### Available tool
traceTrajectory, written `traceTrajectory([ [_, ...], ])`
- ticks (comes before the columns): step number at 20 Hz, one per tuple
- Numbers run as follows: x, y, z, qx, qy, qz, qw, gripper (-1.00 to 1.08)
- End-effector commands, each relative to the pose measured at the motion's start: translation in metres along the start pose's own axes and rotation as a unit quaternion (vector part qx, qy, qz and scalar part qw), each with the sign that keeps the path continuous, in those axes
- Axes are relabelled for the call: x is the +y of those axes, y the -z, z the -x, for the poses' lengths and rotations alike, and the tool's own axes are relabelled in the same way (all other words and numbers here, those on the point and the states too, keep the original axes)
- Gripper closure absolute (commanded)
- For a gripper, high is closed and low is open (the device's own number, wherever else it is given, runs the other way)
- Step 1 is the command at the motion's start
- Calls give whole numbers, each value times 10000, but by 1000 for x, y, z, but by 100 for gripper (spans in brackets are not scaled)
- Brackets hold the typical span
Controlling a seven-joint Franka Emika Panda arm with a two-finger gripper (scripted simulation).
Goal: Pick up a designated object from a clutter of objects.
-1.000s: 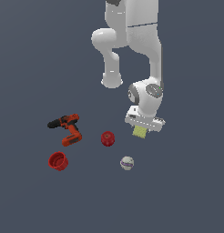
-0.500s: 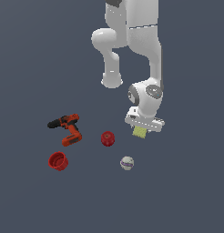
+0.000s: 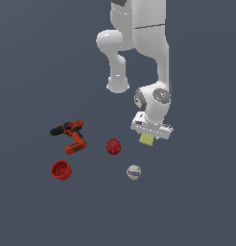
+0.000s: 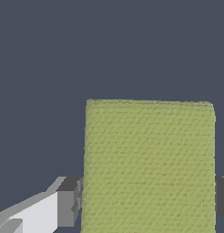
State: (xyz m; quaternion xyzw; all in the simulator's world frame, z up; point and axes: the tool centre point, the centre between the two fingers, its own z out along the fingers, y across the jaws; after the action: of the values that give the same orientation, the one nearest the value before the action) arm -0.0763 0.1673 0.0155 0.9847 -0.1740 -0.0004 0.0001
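**Sponge block clamped in pincer, clutter off to one side**

Arm [image 3: 139, 43]: white Panda, comes down from the top of the exterior view, wrist bent over the dark surface [image 3: 196, 202]. Biggest thing in the scene.

Pincer [image 3: 149, 136]: closed on the sponge block [image 3: 147, 139]. Wrist view shows a dark pad [image 4: 68, 202] pressed against one edge of the yellow-green block [image 4: 148, 166] and a second dark pad touching the opposite edge. Block hangs out below the pincer body in the exterior view; whether it is clear of the surface I can't tell from either view.

Everything else, placed relative to the sponge block, exterior view:
- Power drill [image 3: 69, 136]: orange-red and black, lying on its side, well apart toward the exterior view's left, roughly level with the block.
- Red cup [image 3: 61, 170]: farthest item, toward the exterior view's left and lower in frame, open mouth facing up, just below the drill.
- Red ball [image 3: 113, 146]: nearest item, toward the exterior view's left and slightly lower, not touching.
- White baseball [image 3: 134, 172]: smallest, lower in frame and a little toward the exterior view's left, near the red ball, apart from it.

All four sit loose on the surface, none touching another.
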Motion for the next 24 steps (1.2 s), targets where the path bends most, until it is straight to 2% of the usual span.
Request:
traceTrajectory([
  [1,4,7,-4,8,-4,-5,10000,108],
  [11,40,64,-38,6,-1,-5,10000,108],
  [24,114,183,-107,-2,2,-20,10000,108],
])
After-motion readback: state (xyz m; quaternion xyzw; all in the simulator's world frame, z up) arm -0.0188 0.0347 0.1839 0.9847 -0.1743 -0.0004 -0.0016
